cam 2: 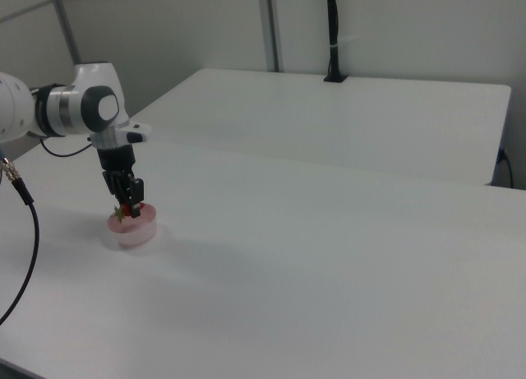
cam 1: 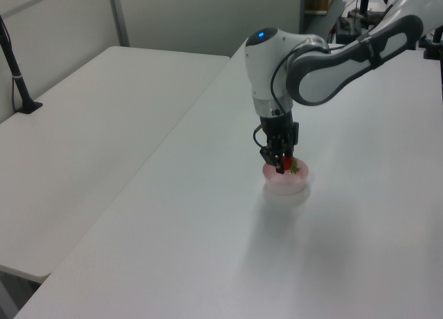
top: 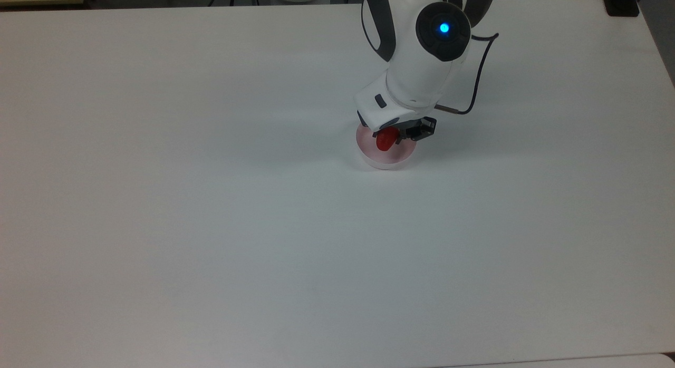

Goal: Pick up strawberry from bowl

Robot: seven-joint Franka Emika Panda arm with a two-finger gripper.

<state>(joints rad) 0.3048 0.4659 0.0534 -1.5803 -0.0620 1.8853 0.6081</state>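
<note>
One strawberry, one pink bowl, one arm. Your hand points straight down over the bowl on the white tabletop, fingers clamped on the strawberry, just above the bowl's rim. Top view: red tip points lower left, long axis slanted.

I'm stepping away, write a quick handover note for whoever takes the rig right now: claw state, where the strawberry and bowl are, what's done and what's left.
Claw: shut on the strawberry, hanging just above the bowl.
Strawberry: held in the claw; in the left view it sits at about rim height, its green cap toward the left view's right.
Bowl: pale pink, standing on the white table, directly under the claw, nothing else seen in it.
Done: strawberry gripped and raised off the bowl floor.
Left: lift it fully clear of the bowl. The grip looks secure, but watch for slipping.
</note>
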